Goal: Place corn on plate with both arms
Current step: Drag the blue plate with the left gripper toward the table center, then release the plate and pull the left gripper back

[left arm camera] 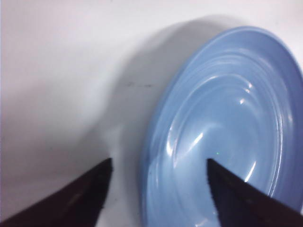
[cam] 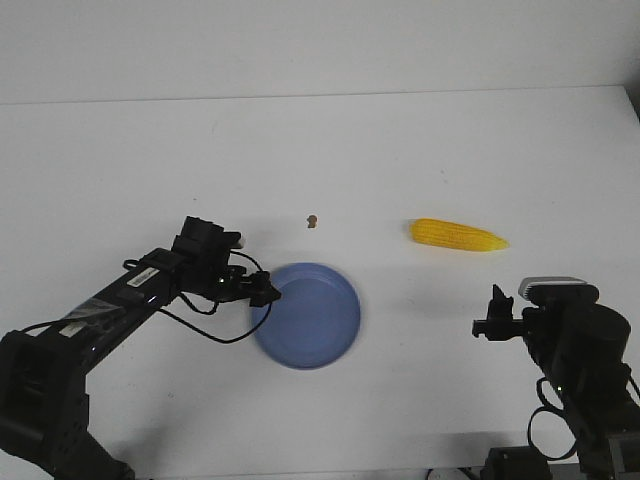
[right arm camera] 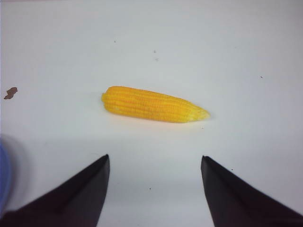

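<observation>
The light blue plate (cam: 308, 316) lies near the middle front of the white table. My left gripper (cam: 266, 291) is open and straddles the plate's left rim, one finger outside, one over the inside. The left wrist view shows the plate (left arm camera: 227, 132) between my left gripper's (left arm camera: 158, 163) fingers. The yellow corn (cam: 458, 236) lies flat to the right of the plate, its point to the right. My right gripper (cam: 494, 316) is open and empty, in front of the corn and apart from it. In the right wrist view the corn (right arm camera: 154, 105) lies beyond my right gripper (right arm camera: 155, 158).
A tiny brown speck (cam: 312, 220) lies on the table behind the plate; it also shows in the right wrist view (right arm camera: 10, 92). The table's back edge (cam: 320, 96) runs along the wall. A sliver of the plate (right arm camera: 4, 175) shows in the right wrist view.
</observation>
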`<state>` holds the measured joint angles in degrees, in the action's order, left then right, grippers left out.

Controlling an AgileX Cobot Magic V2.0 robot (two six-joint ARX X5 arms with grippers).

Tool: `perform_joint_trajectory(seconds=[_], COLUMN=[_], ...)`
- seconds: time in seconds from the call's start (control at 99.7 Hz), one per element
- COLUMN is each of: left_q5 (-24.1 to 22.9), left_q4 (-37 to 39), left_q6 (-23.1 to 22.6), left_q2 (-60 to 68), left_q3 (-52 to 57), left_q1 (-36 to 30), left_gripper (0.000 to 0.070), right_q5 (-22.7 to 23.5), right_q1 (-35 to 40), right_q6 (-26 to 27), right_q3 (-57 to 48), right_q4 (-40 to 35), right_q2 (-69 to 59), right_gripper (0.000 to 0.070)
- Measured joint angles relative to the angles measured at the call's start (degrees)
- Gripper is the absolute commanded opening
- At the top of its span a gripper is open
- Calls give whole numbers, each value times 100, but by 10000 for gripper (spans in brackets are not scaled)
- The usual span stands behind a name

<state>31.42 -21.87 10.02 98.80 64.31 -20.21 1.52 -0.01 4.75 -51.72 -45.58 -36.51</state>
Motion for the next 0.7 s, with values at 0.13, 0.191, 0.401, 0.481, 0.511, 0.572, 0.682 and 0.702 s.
perform_joint_trajectory(seconds=[0.13, 0.191, 0.401, 0.481, 0.511, 0.572, 0.682, 0.702], left_q5=[-35, -149, -1578, -2284, -2433, -2551, -2559, -2559], left_q4=[151, 160, -160, -310, -356, -492, -769, -811], left_q6=[-59, -160, -704, -918, -984, -1106, -1231, -1239], left_q2=[-260, -553, -1764, -2146, -2293, -2586, -3003, -3064], left_q3=[-11, -11, -11, -11, -11, -11, -11, -11], left_q1=[149, 254, 678, 852, 931, 1104, 1362, 1408], left_gripper=[516, 516, 516, 516, 516, 515, 515, 515], right_q5=[0, -2, 0, -2, 0, 0, 0, 0], right_q1=[0, 0, 0, 0, 0, 0, 0, 0], right_q6=[0, 0, 0, 0, 0, 0, 0, 0], right_q3=[0, 0, 0, 0, 0, 0, 0, 0], right_q4=[0, 0, 0, 0, 0, 2, 7, 9], right_q2=[0, 0, 0, 0, 0, 0, 0, 0], right_gripper=[412, 412, 412, 412, 412, 412, 412, 412])
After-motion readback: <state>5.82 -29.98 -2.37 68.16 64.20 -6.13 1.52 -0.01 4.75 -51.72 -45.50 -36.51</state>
